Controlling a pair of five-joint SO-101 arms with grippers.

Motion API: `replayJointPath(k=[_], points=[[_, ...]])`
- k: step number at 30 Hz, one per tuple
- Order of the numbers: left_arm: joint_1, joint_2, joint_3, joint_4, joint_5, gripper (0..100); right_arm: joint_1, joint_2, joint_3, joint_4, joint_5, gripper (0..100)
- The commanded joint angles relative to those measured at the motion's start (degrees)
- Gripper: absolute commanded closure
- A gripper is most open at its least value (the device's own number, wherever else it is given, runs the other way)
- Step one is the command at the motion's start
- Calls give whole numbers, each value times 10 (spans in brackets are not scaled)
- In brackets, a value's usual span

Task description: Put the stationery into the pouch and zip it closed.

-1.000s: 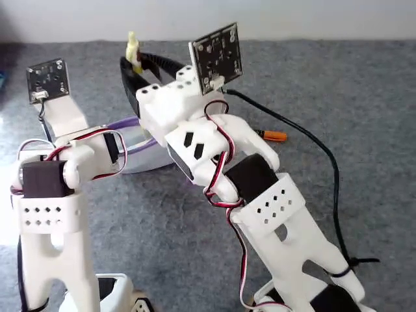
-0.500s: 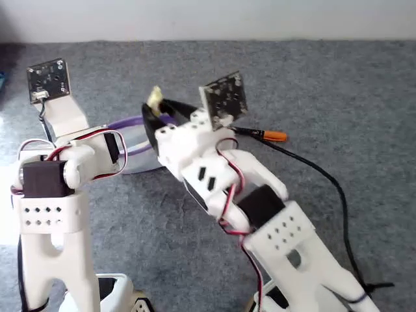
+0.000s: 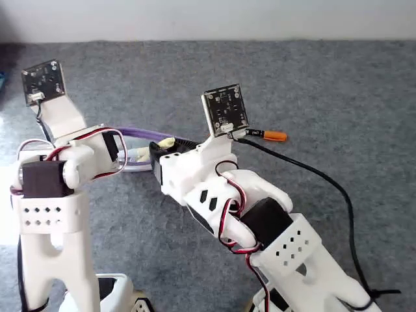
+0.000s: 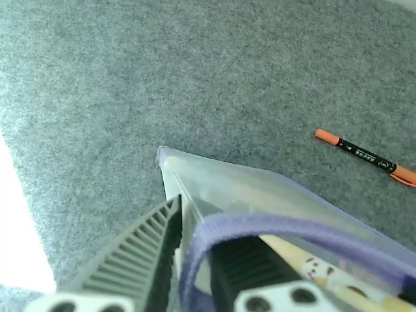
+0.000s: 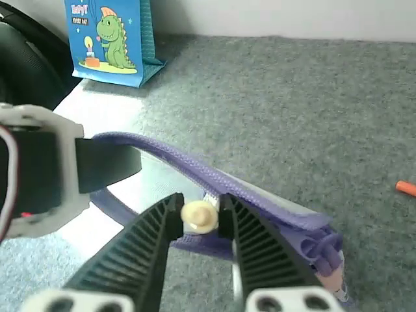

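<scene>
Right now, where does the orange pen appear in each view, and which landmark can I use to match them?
High view: orange pen on the carpet, right of centre, by the black cable.
Left wrist view: whole pen on the carpet, apart from the pouch.
Right wrist view: its orange end at the frame edge.
Shared landmark: the purple-rimmed pouch.

no text can be read for certain. a blue bag (image 5: 110, 42) with a green dinosaur drawing carries a short word near its top, too small to make out. the orange-capped pen (image 4: 364, 156) has pale lettering along its black barrel, also illegible.
</scene>
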Motion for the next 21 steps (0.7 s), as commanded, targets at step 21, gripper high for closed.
replayJointPath(k=[21], points=[[5, -4, -13, -15, 12, 988, 43, 88, -249, 181, 46, 952]])
